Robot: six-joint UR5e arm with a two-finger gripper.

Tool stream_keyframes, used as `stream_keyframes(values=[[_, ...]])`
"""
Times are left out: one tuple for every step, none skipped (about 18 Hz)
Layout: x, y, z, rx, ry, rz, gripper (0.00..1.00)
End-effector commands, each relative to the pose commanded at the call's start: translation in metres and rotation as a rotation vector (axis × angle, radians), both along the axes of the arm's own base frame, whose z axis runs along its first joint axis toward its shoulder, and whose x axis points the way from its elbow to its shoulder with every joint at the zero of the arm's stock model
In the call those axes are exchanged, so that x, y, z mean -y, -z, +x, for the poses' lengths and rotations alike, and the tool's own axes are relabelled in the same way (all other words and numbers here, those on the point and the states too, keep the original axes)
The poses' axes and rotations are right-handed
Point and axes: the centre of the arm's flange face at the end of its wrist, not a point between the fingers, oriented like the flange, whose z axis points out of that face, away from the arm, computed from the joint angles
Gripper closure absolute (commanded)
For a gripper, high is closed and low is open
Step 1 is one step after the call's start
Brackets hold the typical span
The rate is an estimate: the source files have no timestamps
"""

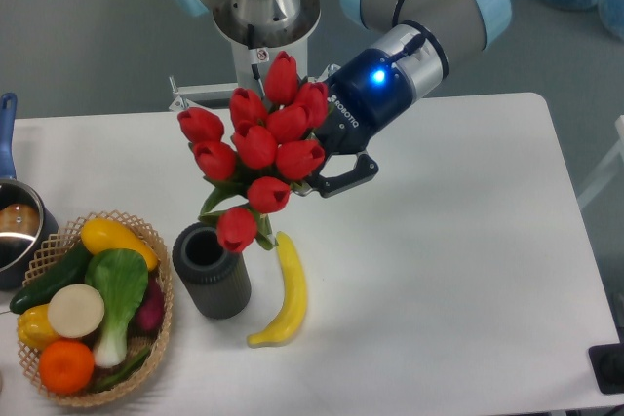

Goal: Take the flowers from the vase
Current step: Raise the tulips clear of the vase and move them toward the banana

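Ten-odd light, floppy, top-heavy tulips [261, 148] pinched at stems by gripper [327, 180], clear of vase [212, 269]; best gripped low, gently.

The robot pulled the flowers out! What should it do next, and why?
Probably lift a bit higher. The gripper is shut on the flowers, and the vase looks empty, but the lowest bud hangs close beside the vase rim and above the banana.
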Motion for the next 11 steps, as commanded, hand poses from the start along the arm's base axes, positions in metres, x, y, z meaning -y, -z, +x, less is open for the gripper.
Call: stream_keyframes(values=[[0.001,0.001,-0.001,0.001,-0.002,-0.001,0.45],[0.001,0.001,0.0,0.003,-0.002,-0.001,0.45],[0.002,0.001,-0.001,0.001,-0.003,-0.001,0.45],[0.002,0.001,-0.001,0.001,-0.003,-0.001,0.45],[0.003,0.001,0.0,0.003,-0.005,-0.001,0.45],[0.01,0.002,-0.003,0.003,-0.018,-0.001,0.45],[0.013,0.003,-0.003,0.01,-0.023,-0.004,0.45],[0.013,0.003,-0.003,0.01,-0.025,-0.005,0.45],[0.014,0.003,-0.003,0.01,-0.025,-0.005,0.45],[0.013,0.003,-0.002,0.008,-0.023,-0.004,0.45],[0.014,0.003,-0.003,0.008,-0.025,-0.004,0.45]])
